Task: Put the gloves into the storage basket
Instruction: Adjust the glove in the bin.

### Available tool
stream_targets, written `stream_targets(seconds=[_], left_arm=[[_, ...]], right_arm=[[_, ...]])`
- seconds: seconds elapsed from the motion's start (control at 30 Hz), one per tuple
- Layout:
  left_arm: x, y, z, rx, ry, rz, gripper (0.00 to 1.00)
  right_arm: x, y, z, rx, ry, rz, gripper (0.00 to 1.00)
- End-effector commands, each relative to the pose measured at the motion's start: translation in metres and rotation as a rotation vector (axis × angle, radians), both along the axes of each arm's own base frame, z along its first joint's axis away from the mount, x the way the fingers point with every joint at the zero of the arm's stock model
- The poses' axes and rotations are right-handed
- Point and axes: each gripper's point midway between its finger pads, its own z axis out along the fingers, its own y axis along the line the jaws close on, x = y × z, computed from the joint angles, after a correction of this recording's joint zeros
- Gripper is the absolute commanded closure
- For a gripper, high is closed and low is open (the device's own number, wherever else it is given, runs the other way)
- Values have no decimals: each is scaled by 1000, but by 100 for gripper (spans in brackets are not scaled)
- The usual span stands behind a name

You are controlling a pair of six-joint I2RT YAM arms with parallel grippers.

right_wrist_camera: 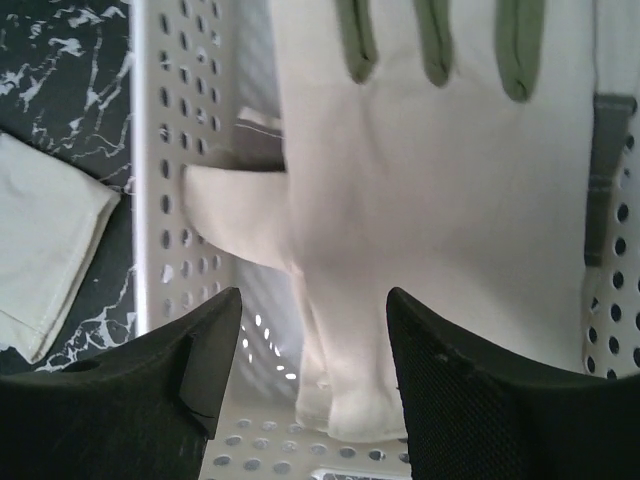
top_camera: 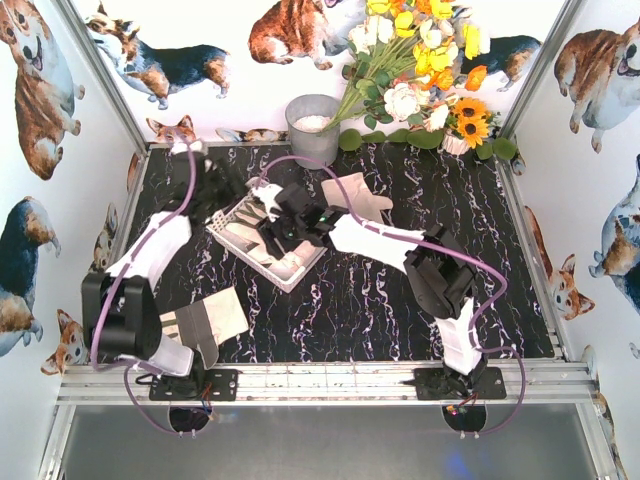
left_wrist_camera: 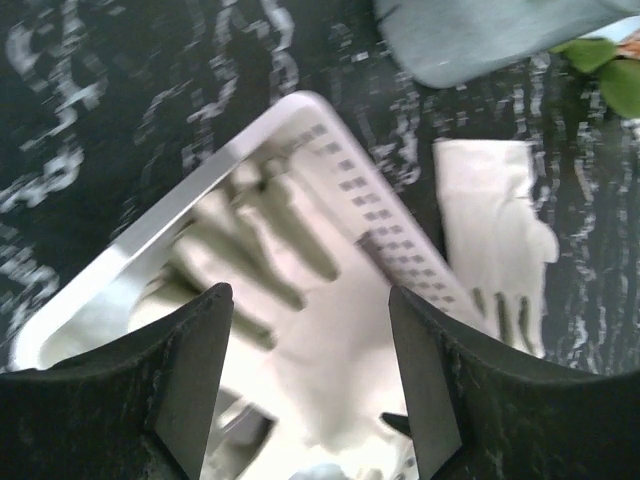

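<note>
Above storage basket [left_wrist_camera: 170,215], L gripper [left_wrist_camera: 310,295] & R gripper [right_wrist_camera: 313,295] gape empty; loose glove [top_camera: 357,196] just right of basket, nearer R gripper.

Glove [right_wrist_camera: 430,200] in basket [right_wrist_camera: 190,150]; second glove [top_camera: 355,195] right of basket.

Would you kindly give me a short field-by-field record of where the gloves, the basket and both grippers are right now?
storage basket: on the table, left of centre
glove in basket: lying flat; at least one inside
glove behind basket: on the table, outside
glove by left arm base: on the table, outside
left gripper: open over the basket, holding nothing
right gripper: open over the basket, holding nothing
grey bucket: far edge
flowers: far edge
</note>
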Motion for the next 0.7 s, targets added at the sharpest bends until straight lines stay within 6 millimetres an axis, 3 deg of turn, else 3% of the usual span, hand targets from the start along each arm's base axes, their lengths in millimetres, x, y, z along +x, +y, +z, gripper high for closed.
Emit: stream_targets(seconds=[0.0, 0.1, 0.27, 0.67], left_arm=[[-33, 37, -23, 24, 90, 57, 40], [-43, 63, -29, 12, 111, 91, 37], [-54, 85, -49, 5, 192, 100, 36], [-62, 85, -92, -42, 318, 28, 37]], right_arm=[[24, 20, 35, 11, -175, 20, 38], [27, 30, 32, 7, -179, 34, 38], [29, 45, 22, -12, -172, 49, 40], [48, 57, 5, -73, -198, 0, 41]])
